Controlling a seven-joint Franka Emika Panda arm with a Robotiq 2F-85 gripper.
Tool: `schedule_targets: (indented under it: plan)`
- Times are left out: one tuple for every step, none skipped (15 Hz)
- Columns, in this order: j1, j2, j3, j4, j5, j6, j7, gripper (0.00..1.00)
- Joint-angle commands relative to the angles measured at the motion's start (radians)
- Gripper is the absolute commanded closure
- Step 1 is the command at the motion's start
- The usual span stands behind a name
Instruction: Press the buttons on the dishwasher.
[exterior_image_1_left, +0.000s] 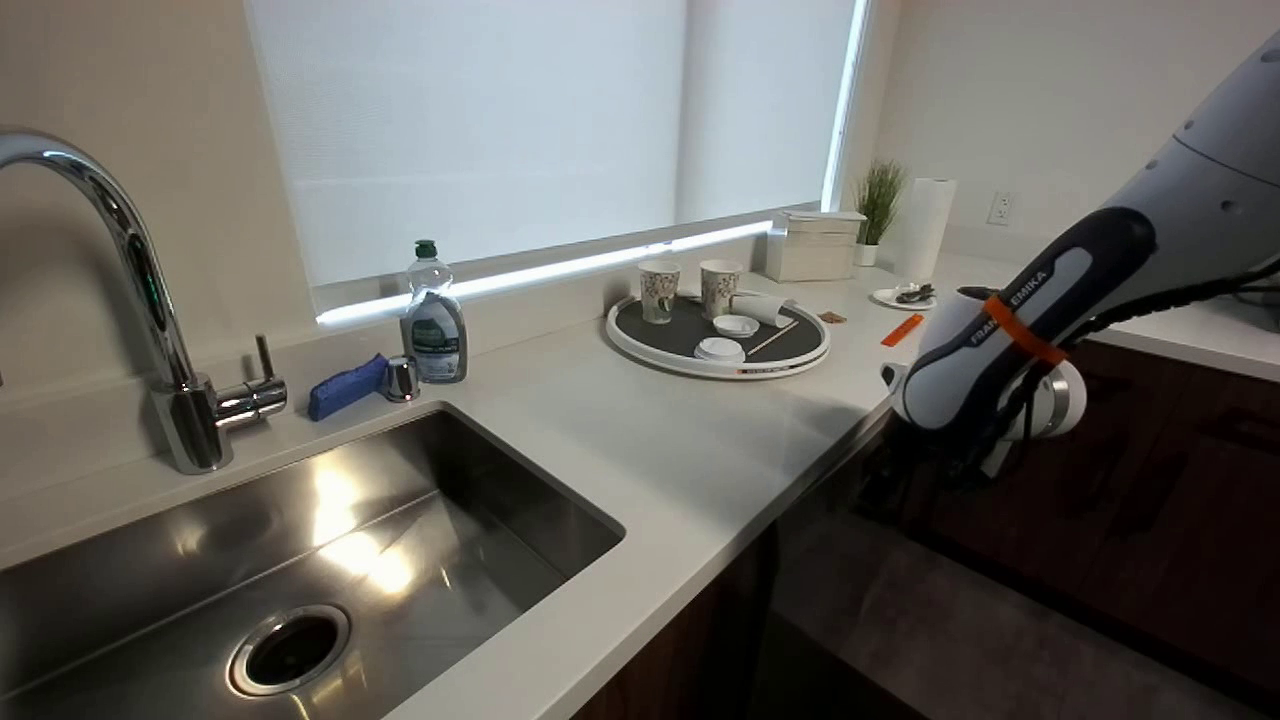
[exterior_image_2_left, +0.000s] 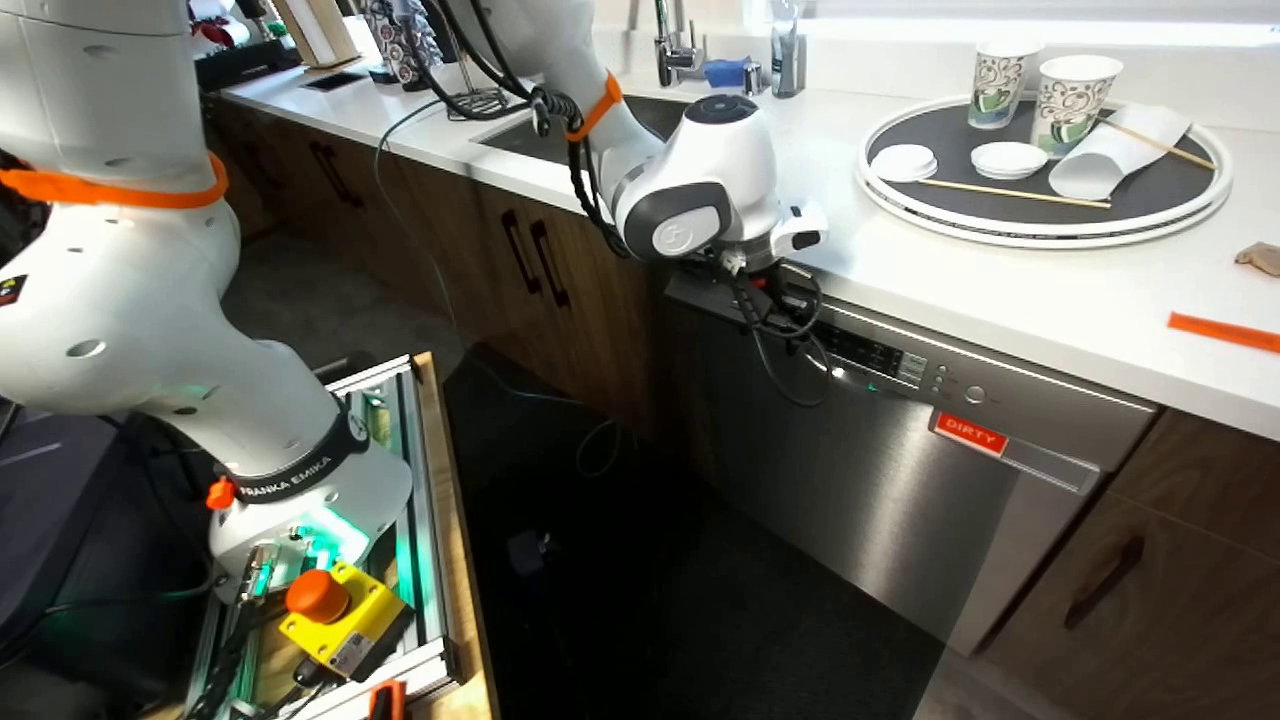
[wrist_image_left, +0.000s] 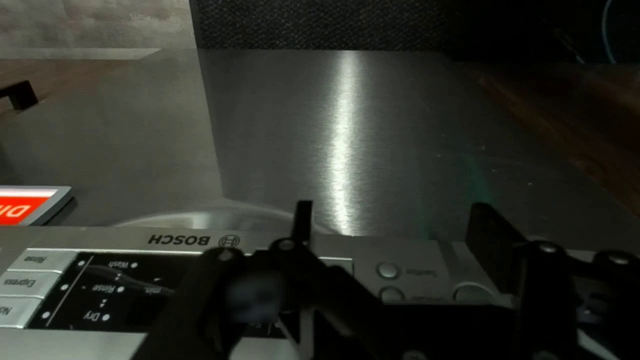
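Observation:
The dishwasher (exterior_image_2_left: 850, 470) is a brushed-steel Bosch front under the counter, with a control strip along its top; it also fills the wrist view (wrist_image_left: 280, 130), where its lettering stands upside down. Round buttons (wrist_image_left: 388, 270) labelled Sanitize and others show between my fingers, one partly cut off by the gripper body. A larger round button (wrist_image_left: 472, 292) is beside the right-hand finger. Rectangular buttons (wrist_image_left: 37, 262) for Rinse and Express are at the left, beside a black display (wrist_image_left: 115, 295). My gripper (wrist_image_left: 391, 220) is open and empty in front of the strip; contact cannot be told.
The counter edge (exterior_image_2_left: 950, 320) runs just above the dishwasher. A red DIRTY sign (exterior_image_2_left: 968, 433) sits on its front. A round tray (exterior_image_2_left: 1050, 240) with cups and lids stands on the counter, near an orange strip (exterior_image_2_left: 1225, 332). The sink (exterior_image_1_left: 480, 560) lies beside. Cables hang from the wrist.

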Motion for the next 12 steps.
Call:
schedule_targets:
  plan:
    - [-0.018, -0.006, 0.007, -0.044, -0.092, 0.101, 0.075, 0.51]
    - [-0.028, -0.003, 0.014, -0.048, -0.105, 0.119, 0.082, 0.58]
    - [-0.032, -0.002, 0.017, -0.052, -0.115, 0.133, 0.092, 0.67]
    - [-0.045, -0.001, 0.029, -0.054, -0.121, 0.142, 0.093, 0.73]
    - [-0.049, 0.0, 0.031, -0.056, -0.129, 0.149, 0.101, 0.8]
    - [-0.062, 0.003, 0.043, -0.057, -0.133, 0.157, 0.102, 0.89]
    - [-0.073, 0.005, 0.055, -0.058, -0.135, 0.159, 0.102, 0.95]
    - [-0.084, 0.007, 0.066, -0.059, -0.135, 0.164, 0.103, 1.0]
    - [-0.091, 0.009, 0.074, -0.059, -0.135, 0.168, 0.104, 1.0]
    - [-0.101, 0.011, 0.084, -0.059, -0.134, 0.173, 0.102, 1.0]
    - [-0.118, 0.016, 0.101, -0.057, -0.132, 0.177, 0.098, 1.0]
    - [-0.126, 0.018, 0.109, -0.056, -0.132, 0.178, 0.096, 1.0]
